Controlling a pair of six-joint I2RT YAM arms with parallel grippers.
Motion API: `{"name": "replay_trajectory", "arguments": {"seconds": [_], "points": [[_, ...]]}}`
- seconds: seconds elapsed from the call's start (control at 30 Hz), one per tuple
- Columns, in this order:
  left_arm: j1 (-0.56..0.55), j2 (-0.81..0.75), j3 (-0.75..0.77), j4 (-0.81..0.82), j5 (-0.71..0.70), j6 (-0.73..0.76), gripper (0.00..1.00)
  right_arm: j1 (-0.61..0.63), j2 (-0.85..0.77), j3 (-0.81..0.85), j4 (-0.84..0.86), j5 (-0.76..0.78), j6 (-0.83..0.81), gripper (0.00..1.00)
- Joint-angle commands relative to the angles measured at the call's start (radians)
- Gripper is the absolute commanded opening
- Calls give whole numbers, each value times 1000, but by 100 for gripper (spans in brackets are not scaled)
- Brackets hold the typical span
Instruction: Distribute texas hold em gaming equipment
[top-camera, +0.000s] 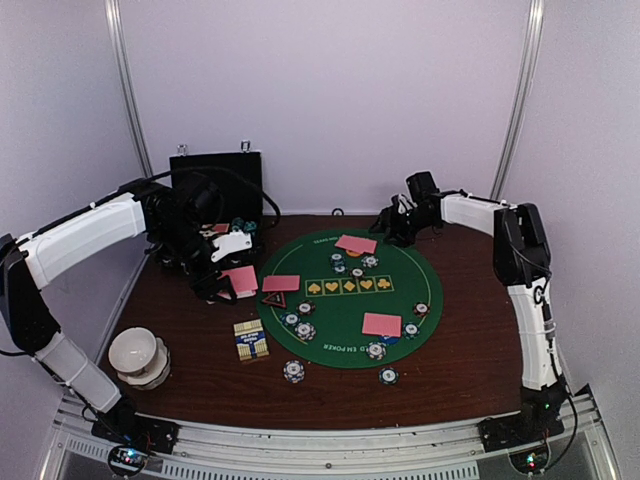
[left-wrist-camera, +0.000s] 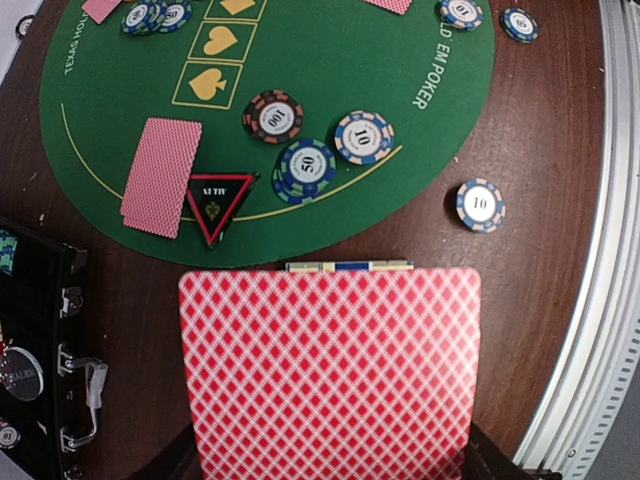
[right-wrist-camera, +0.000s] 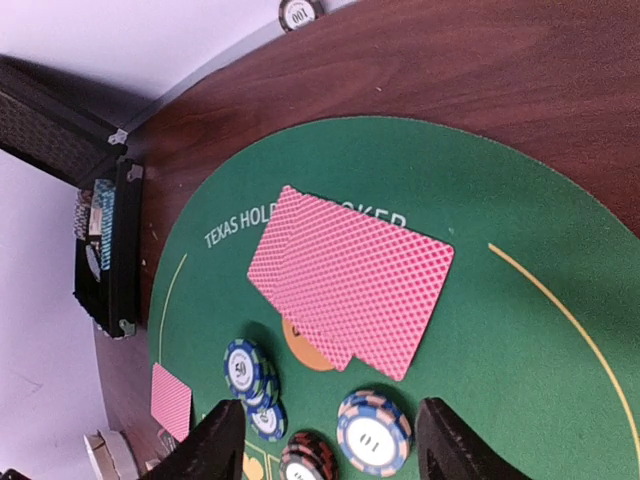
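Observation:
My left gripper (top-camera: 226, 284) hangs over the wood just left of the green mat (top-camera: 345, 330), shut on a deck of pink-backed cards (left-wrist-camera: 330, 370) that hides its fingers. On the mat beyond it lie the red triangle marker (left-wrist-camera: 220, 205), a pair of cards (left-wrist-camera: 162, 177) and striped chips (left-wrist-camera: 307, 165). My right gripper (right-wrist-camera: 335, 445) is open above the mat's far edge. Two overlapped cards (right-wrist-camera: 350, 280) lie ahead of it on an orange disc (right-wrist-camera: 310, 355). A white-and-blue chip (right-wrist-camera: 375, 435) lies on the mat below the gap between its fingers.
The black case (top-camera: 215, 180) stands open at the back left. A patterned card box (top-camera: 251, 340) and white bowls (top-camera: 138, 355) sit on the wood at the front left. Two chips (top-camera: 293, 371) lie off the mat's near edge. A third card pair (top-camera: 382, 324) lies at the mat's front right.

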Motion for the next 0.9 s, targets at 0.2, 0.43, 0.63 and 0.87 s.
{"name": "replay_trajectory", "arguments": {"seconds": [0.2,0.43,0.63,0.87], "points": [[4,-32,11,10,20,9,0,82,-374,-336,144,-9,3,69],[3,-22,19,15,26,7,0,258,-563,-559,289,-74,92,70],[4,-14,27,18,33,3,0,442,-581,-638,446,-135,207,73],[4,-7,31,19,39,1,0,559,-495,-606,622,-168,340,73]]}}
